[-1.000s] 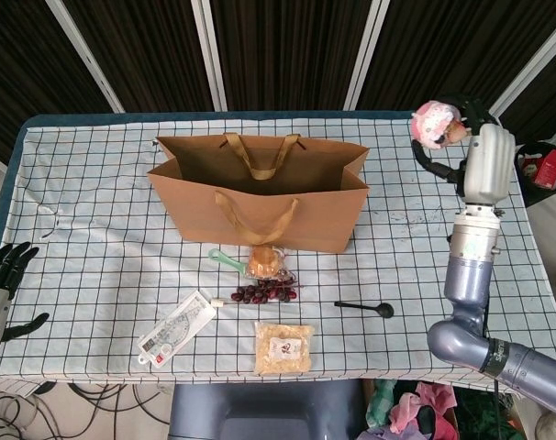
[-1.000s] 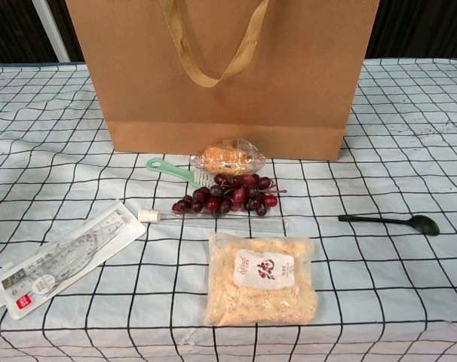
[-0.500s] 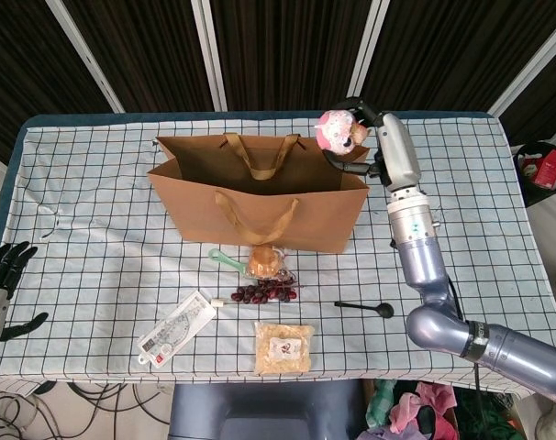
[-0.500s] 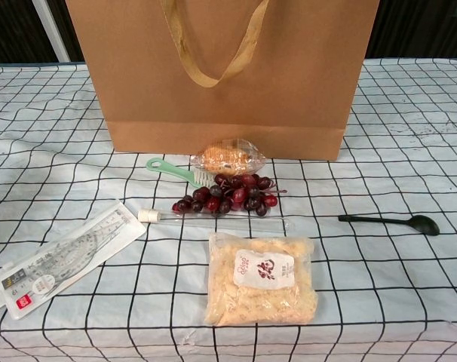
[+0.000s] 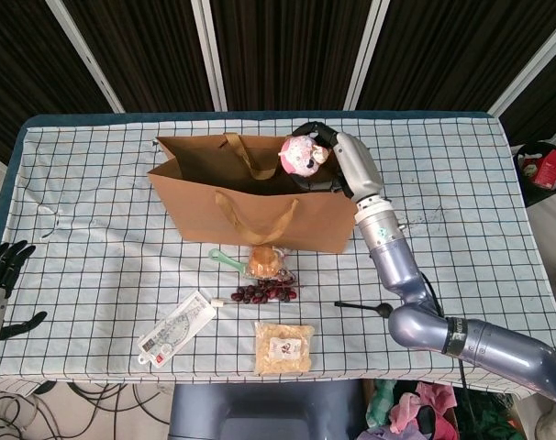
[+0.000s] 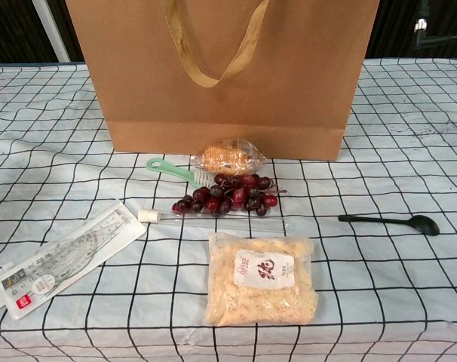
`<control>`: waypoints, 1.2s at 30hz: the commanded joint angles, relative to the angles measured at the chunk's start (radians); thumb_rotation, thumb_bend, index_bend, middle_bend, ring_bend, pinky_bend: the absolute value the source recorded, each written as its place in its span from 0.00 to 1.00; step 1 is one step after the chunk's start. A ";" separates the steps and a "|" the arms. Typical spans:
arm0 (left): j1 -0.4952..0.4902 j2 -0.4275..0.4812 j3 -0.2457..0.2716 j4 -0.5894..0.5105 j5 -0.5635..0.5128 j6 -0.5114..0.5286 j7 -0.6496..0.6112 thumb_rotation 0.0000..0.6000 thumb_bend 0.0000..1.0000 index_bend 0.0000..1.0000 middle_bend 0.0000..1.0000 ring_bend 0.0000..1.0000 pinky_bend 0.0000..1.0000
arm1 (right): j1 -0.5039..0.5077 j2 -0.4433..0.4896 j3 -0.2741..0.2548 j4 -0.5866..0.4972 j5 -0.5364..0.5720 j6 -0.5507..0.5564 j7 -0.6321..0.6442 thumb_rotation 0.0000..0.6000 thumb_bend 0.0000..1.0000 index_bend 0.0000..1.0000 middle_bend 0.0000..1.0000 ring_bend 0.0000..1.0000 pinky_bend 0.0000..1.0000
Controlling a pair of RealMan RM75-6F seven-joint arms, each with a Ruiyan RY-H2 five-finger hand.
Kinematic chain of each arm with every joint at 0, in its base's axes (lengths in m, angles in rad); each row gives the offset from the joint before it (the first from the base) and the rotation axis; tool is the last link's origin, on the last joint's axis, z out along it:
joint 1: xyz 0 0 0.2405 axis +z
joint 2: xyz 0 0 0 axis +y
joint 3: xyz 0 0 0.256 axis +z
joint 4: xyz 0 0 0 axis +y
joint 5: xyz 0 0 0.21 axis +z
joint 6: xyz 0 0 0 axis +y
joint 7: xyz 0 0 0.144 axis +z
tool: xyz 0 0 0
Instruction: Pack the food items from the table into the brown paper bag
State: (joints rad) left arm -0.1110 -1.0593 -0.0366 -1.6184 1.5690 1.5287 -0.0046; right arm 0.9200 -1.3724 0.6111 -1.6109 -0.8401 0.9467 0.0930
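Note:
The brown paper bag [image 5: 260, 197] [image 6: 221, 83] stands upright and open at the table's middle. My right hand [image 5: 326, 158] holds a pink frosted pastry [image 5: 297, 155] over the bag's open mouth, near its right end. In front of the bag lie a wrapped bun [image 5: 264, 262] [image 6: 228, 160], a bunch of dark red grapes [image 5: 266, 292] [image 6: 227, 194] and a clear packet of yellow snacks [image 5: 283, 347] [image 6: 262, 277]. My left hand [image 5: 1, 280] rests open at the table's left front edge, holding nothing.
A green brush [image 5: 225, 260] [image 6: 172, 171], a black spoon [image 5: 368, 307] [image 6: 391, 222], a packaged ruler set [image 5: 177, 328] [image 6: 59, 260] and a thin clear tube [image 6: 213, 221] lie on the checked cloth [image 5: 94, 220]. A red box [image 5: 550, 169] sits off the table's right side.
My right arm has swung left from the table's right side, carrying the pink pastry to above the bag's opening. The left hand and the table items have not moved.

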 commanded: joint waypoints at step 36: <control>-0.009 -0.019 0.018 0.009 0.057 -0.001 0.006 1.00 0.09 0.08 0.05 0.00 0.01 | -0.500 0.338 -0.428 -0.027 -0.309 0.406 -0.160 1.00 0.13 0.17 0.16 0.29 0.32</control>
State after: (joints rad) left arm -0.1174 -1.0767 -0.0258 -1.6103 1.6138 1.5289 0.0052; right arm 0.5025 -1.0985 0.2575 -1.6199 -1.1149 1.3504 -0.0946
